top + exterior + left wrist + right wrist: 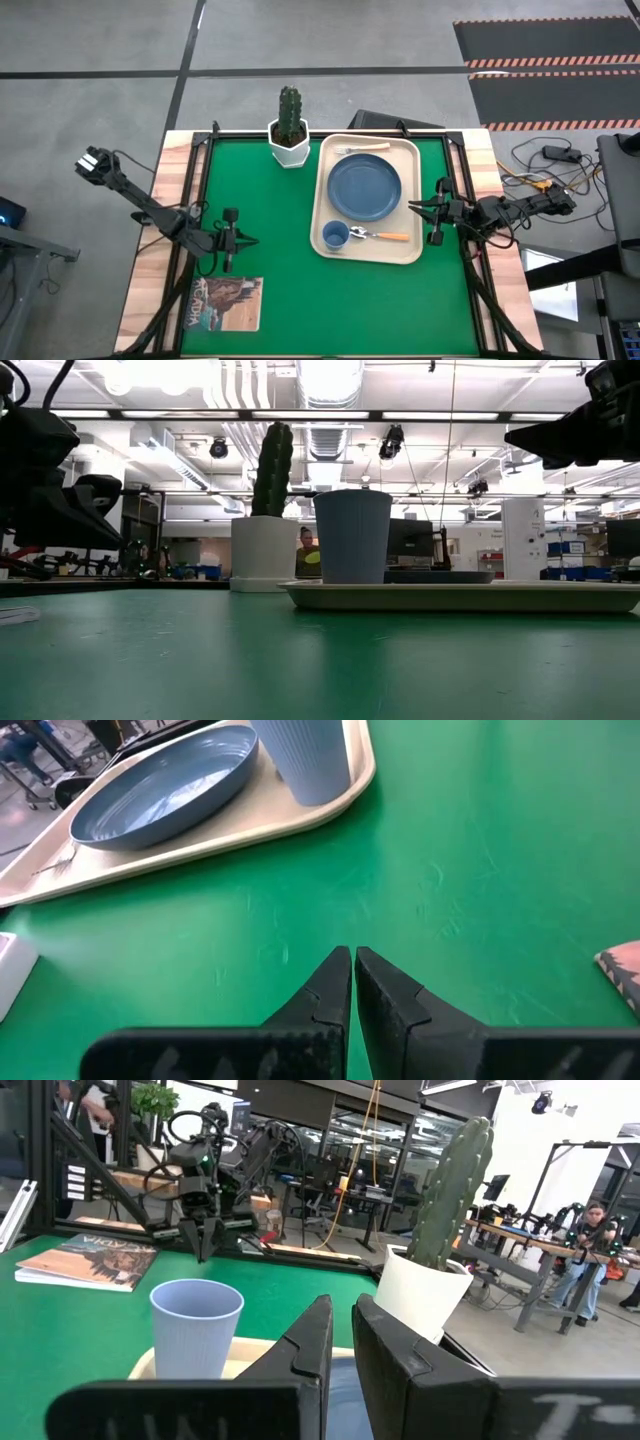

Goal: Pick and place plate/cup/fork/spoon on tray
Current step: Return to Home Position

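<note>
Slate-blue plate (365,188), ribbed light-blue cup (335,235) on cream tray (333,158); rim raised.

Left gripper (352,952), right gripper (340,1302): jaws closed.

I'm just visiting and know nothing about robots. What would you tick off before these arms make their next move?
1. The plate lies on the tray: ok.
2. The cup stands upright on the tray: ok.
3. The fork and spoon both lie on the tray: ok.
4. The left end effector is shut, empty, over the green mat, apart from the tray: ok.
5. The right end effector is shut, empty, by the tray's right rim: ok.
6. Home position reached: cannot tell.
</note>
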Robot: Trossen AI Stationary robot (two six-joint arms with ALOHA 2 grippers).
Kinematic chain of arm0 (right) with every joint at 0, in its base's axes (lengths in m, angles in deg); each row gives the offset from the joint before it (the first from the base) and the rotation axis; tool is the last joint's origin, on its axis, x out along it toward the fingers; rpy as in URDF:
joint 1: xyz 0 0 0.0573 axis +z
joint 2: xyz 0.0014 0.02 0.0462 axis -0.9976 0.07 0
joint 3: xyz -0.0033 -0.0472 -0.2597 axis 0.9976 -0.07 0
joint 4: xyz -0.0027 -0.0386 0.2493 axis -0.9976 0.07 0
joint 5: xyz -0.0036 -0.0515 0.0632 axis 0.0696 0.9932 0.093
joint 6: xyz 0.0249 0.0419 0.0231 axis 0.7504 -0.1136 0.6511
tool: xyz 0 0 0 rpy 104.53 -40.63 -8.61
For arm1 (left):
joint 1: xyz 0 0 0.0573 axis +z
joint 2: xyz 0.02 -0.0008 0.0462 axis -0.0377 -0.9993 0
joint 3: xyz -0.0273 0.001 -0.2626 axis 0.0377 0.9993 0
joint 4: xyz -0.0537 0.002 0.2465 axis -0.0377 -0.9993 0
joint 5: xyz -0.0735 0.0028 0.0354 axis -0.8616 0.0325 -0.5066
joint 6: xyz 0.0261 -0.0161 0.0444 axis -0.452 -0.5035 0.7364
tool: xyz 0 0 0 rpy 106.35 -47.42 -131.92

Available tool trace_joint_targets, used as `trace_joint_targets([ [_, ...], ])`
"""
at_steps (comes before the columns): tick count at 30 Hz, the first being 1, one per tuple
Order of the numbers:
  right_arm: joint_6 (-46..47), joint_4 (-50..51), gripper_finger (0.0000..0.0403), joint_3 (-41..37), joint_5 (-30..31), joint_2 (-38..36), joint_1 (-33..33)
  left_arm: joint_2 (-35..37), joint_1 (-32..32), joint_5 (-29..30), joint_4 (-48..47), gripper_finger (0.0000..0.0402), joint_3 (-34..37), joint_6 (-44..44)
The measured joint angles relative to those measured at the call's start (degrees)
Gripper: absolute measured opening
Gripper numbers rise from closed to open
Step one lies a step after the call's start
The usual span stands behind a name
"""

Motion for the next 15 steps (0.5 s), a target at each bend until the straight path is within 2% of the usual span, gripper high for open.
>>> trace_joint_targets([
  [15, 0.0, 0.0, 0.0033, 0.0, 0.02, 0.0, -0.01, -2.94, -0.02, 0.0, 0.0, 0.0002, 0.0, 0.0],
])
